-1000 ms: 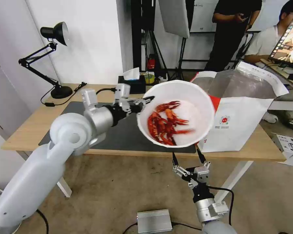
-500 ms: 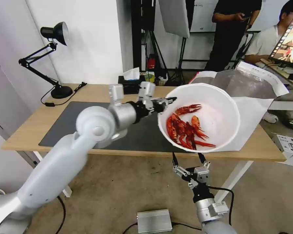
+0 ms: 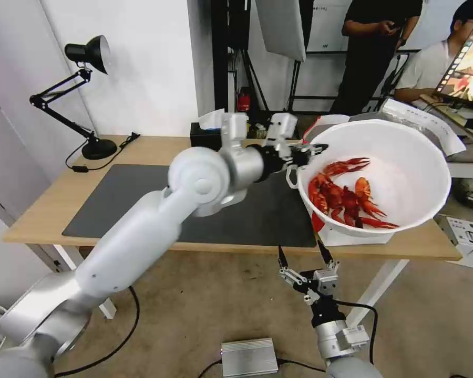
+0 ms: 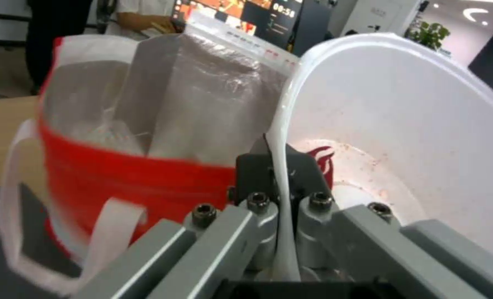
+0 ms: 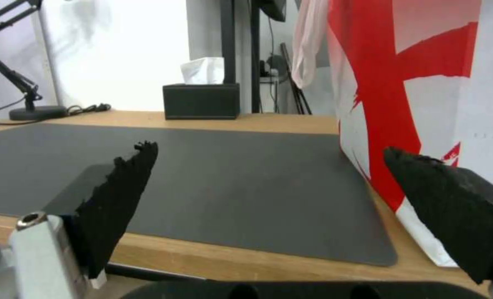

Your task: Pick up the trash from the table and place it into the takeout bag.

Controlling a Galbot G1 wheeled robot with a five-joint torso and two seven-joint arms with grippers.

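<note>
The table [image 3: 58, 205], long and of light wood, is seen under a dark grey mat [image 3: 142, 199], and at its far right end the takeout bag [image 4: 147, 124] is stood, mostly hidden in the head view behind what is being carried. In the left wrist view the bag's foil-lined mouth is found just beside the jaws, on their outer side, with a white loop handle [image 4: 14, 207] hung below the red band. The white bowl [image 3: 399, 157] is held aloft by its left rim, tilted toward the robot, with the red crayfish shells [image 3: 347, 197] gathered in its lower part, just beyond the jaw tips. The left gripper [image 3: 309, 152] is clamped on that rim: one jaw is set inside the wall and one outside, the thin edge being pinched between them. The right gripper [image 3: 305, 257] is parked low before the table edge, its jaws spread wide apart with nothing between them; the bag's red-and-white side is seen close beside one jaw in the right wrist view. The step in hand is judged to be the carry of the bowl to the bag. The next move would call for the bowl to be brought over the open mouth and lowered level, so that no shells are spilled.
</note>
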